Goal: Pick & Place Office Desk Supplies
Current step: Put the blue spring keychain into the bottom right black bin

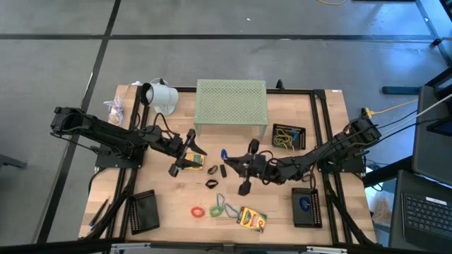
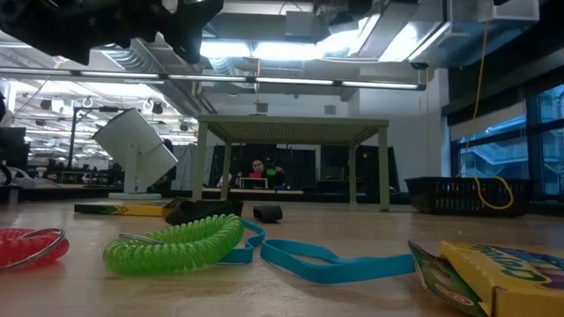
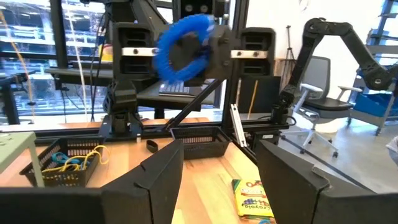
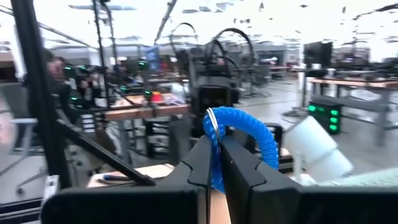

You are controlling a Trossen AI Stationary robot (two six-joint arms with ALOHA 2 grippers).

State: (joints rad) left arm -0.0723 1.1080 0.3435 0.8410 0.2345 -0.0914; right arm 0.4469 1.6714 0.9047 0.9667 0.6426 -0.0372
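Squeezed tight on the blue coil loop [image 4: 244, 144], the right gripper [image 4: 216, 163] holds it up above the table middle, so it should stay pinched and go slowly to a black tray [image 1: 308, 207], while the left gripper [image 1: 185, 159] waits half open nearby.

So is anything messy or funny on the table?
Nothing looks broken or spilled. Coil bands lie loose near the front: red, green. The right pincer holds a blue coil band up in the air.

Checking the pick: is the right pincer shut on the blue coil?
Shut on it: the right pincer pinches the blue coil, lifted clear of the table.
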